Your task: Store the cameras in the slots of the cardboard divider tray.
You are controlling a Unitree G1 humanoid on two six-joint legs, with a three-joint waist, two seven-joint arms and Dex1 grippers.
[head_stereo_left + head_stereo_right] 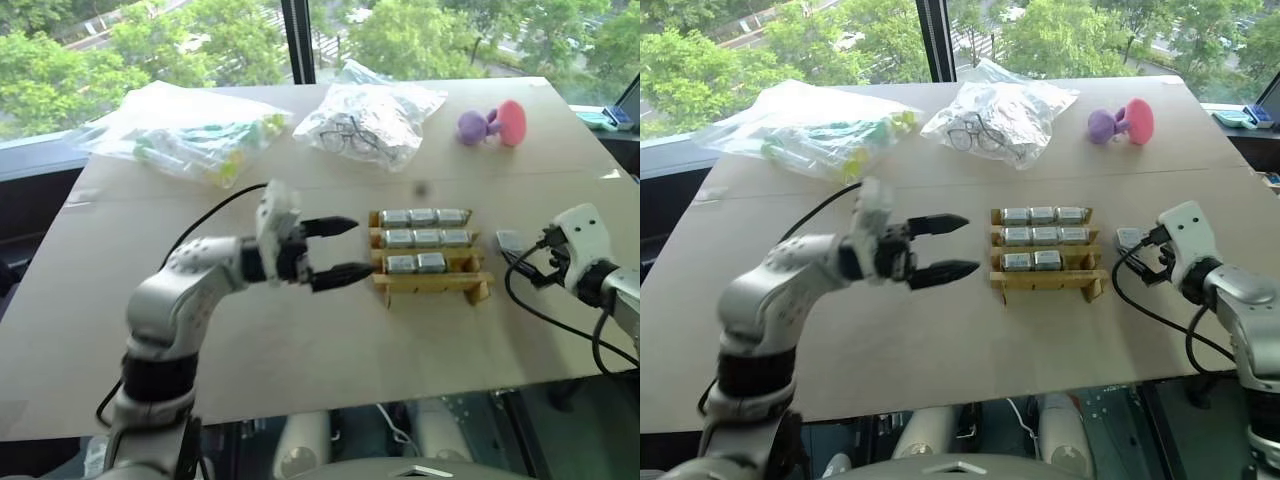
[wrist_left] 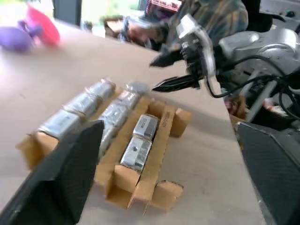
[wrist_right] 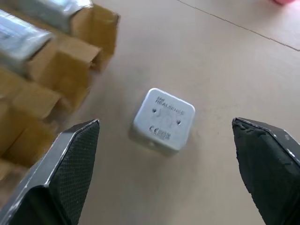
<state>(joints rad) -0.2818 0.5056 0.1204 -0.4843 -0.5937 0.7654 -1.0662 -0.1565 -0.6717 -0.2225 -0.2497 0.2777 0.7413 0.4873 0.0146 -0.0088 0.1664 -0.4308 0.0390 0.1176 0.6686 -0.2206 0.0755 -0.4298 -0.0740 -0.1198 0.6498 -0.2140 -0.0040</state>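
Eight cameras (image 1: 424, 238) fill the tray (image 1: 432, 284); one (image 3: 163, 119) lies outside, between the open right gripper's (image 3: 164, 154) fingers; left gripper (image 1: 338, 250) open.

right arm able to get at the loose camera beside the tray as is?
Probably yes. The right gripper is open, and the loose camera lies flat on bare cardboard between its fingers' line, apart from the divider tray.

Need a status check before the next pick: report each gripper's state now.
Left gripper: open, holding nothing.
Right gripper: open, empty, over the loose camera.
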